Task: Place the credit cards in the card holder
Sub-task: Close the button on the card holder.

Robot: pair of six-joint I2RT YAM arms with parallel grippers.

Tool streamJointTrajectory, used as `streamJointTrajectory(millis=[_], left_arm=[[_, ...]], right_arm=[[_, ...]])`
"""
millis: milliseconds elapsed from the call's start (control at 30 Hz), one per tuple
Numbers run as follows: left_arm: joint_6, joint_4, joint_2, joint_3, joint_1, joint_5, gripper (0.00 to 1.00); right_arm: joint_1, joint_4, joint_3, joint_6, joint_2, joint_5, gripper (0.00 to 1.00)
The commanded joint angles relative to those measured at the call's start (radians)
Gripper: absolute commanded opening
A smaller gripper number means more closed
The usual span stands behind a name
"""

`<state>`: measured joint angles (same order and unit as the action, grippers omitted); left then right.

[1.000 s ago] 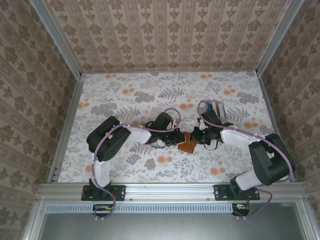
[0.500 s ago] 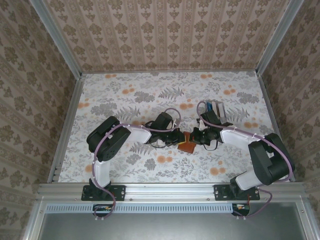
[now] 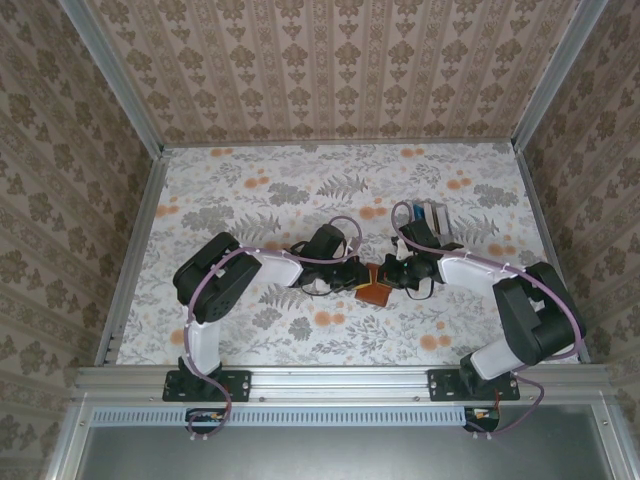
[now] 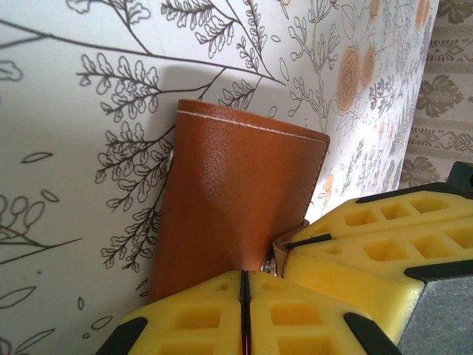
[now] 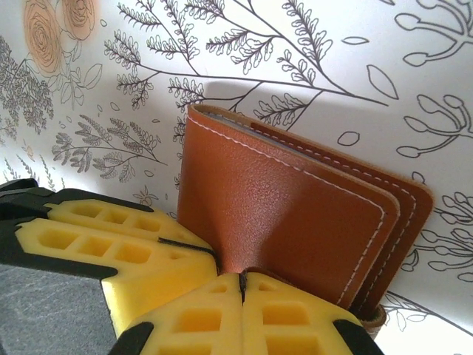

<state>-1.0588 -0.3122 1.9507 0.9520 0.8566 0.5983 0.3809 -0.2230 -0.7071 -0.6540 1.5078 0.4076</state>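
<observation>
**Floral-print table (image 3: 250, 190): reddish-brown leather folding wallet (image 3: 376, 294) clamped from both sides**

Your work surface is white, printed with grey ferns and orange blossoms. Beige damask wallpapered walls (image 3: 330, 70) close it in on three sides, and an aluminium frame (image 3: 340, 382) runs along the near edge.

Wallet. It sits near the middle of the table, a little toward the near edge. Your two arms reach in from left and right and meet at it. In the right wrist view it is folded. A white-stitched outer flap faces the camera, further leather layers step out behind it at the right edge, and a thin grey lining shows along the top fold. Whether its underside rests on the table cannot be told from these views.

Left gripper (image 4: 242, 285). Its yellow foam pads are pressed together, with the brown leather puckering into the seam between them. It is clenched on the wallet's left edge. The other arm's yellow pads sit just beside it, at the right of that view.

Right gripper (image 5: 241, 285). You have the same condition here. The pads meet on a pinch of leather, so this pincer also grasps the wallet. The left arm's pads are just beside it at the left.

Cards. A small stack of thin plastic cards (image 3: 432, 213), white, blue and grey, stands on the table beyond the right forearm, apart from the wallet.
</observation>
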Motion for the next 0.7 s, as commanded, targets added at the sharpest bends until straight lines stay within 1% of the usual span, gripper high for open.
streamJointTrajectory(millis=[0, 200, 300, 433, 567, 667], left_arm=[[0.008, 0.091, 0.022, -0.009, 0.002, -0.030, 0.10], [0.005, 0.082, 0.024, -0.013, 0.002, -0.032, 0.10], [0.004, 0.081, 0.022, -0.014, 0.002, -0.035, 0.10], [0.003, 0.077, 0.021, -0.016, 0.002, -0.032, 0.10], [0.001, 0.065, 0.017, -0.026, -0.004, -0.033, 0.10], [-0.001, 0.047, 0.006, -0.037, -0.015, -0.023, 0.10]], right_arm=[[0.019, 0.000, -0.002, 0.006, 0.043, -0.001, 0.00], [0.028, -0.012, 0.015, 0.011, 0.049, -0.036, 0.00], [0.056, -0.016, 0.037, 0.012, 0.037, -0.080, 0.00], [0.104, 0.051, 0.124, -0.034, 0.010, -0.164, 0.00], [0.107, 0.098, 0.186, -0.059, 0.044, -0.254, 0.00], [0.108, 0.118, 0.198, -0.062, 0.050, -0.269, 0.00]])
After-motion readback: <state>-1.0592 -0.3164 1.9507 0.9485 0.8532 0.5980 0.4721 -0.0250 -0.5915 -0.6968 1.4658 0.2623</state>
